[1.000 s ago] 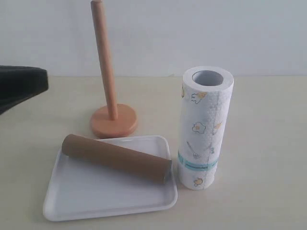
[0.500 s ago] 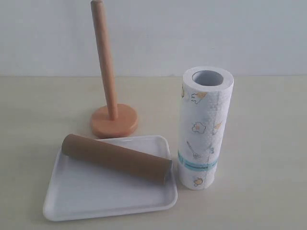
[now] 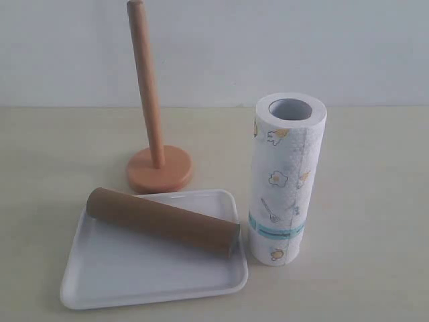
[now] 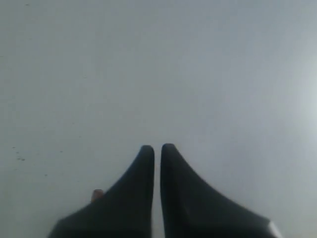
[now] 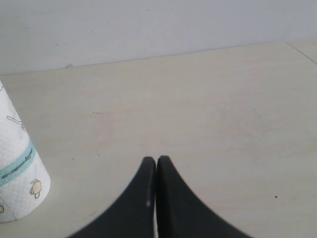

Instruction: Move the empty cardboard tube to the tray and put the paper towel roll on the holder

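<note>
- Only change I can spot: a second ago a black chunk of arm was poking in at the left edge of the exterior view. It was gone by half a second ago and it's gone now.
- Nothing else has budged. Tube, tray, roll and stand all sit exactly where they were.
- The cardboard tube (image 3: 163, 226) is plain brown and lies on its side, slanted across the white tray (image 3: 134, 285). Its far end is over the back-left part and its near end pokes out over the right rim.
- That near end stops just beside the foot of the paper towel roll (image 3: 285, 181); can't tell if they actually touch.
- The roll stands upright on the table (image 3: 369, 201), right next to the tray's right side. It's white with little yellow cartoons and a teal band low down, with the hollow core open at the top.
- The holder (image 3: 159, 171) is behind the tray. It's an orange-tan disc with a bare pole sticking up and nothing on it.
- The left fingers (image 4: 141, 173) are closed on nothing, just a hairline gap at the tips, facing a blank pale surface.
- The right fingers (image 5: 166, 183) are pressed together and empty, low over the table, with the roll's bottom off to one side.
</note>
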Robot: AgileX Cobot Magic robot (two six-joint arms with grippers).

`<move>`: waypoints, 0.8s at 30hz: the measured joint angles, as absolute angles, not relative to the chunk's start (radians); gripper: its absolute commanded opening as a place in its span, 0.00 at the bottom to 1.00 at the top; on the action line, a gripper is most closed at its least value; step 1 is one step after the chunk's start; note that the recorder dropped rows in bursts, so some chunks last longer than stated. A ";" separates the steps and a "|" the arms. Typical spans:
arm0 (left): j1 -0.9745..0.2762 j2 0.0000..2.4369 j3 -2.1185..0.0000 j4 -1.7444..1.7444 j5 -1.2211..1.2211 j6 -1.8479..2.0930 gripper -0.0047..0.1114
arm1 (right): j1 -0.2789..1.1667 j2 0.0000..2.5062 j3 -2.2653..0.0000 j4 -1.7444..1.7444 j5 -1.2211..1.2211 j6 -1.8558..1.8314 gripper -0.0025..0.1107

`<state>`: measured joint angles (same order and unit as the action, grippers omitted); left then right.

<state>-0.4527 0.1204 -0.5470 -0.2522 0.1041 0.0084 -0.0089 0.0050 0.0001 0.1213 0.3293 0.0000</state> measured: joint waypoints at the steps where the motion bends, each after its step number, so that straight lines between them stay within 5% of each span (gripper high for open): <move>1: -0.426 0.116 -0.539 -0.252 0.104 0.000 0.08 | -0.009 0.005 0.000 0.121 0.329 0.000 0.02; 14: -0.059 0.078 -0.263 -0.243 0.104 -0.044 0.08 | -0.009 0.005 0.000 0.121 0.329 0.000 0.02; 24: 0.038 0.003 -0.077 -0.146 0.106 -0.044 0.08 | -0.009 0.005 0.000 0.121 0.331 0.000 0.02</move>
